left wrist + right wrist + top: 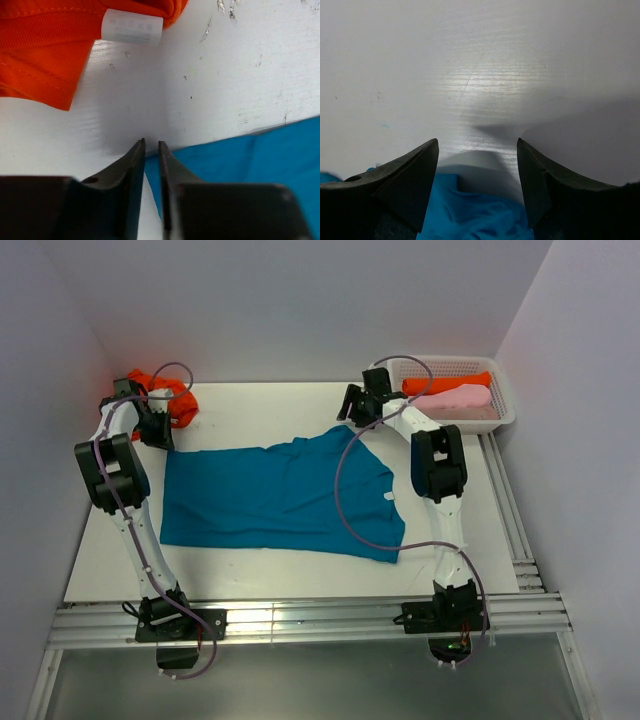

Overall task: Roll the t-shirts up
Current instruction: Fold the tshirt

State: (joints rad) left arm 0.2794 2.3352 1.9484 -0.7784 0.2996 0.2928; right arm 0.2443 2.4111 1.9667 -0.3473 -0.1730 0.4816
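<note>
At the teal t-shirt's (270, 495) far-left corner, left gripper (151, 143) fingers narrow, apparently pinching cloth; right gripper (477, 142) spread wide over its far edge.

Four t-shirts are seen: one spread out, one bunched up, two rolled.

A teal-blue t-shirt (270, 495) is laid flat across the middle of the table (260, 400), with its hem turned to the left, its neck and small white label to the right, and soft creases over the chest. An orange t-shirt (165, 390) is left crumpled in a heap at the far left corner, just beyond the teal one's corner, with a white label shown at its edge. A second orange t-shirt (445, 383) and a pale pink t-shirt (455, 400) are kept as rolls, side by side, in the basket (505, 415) at the far right.
</note>
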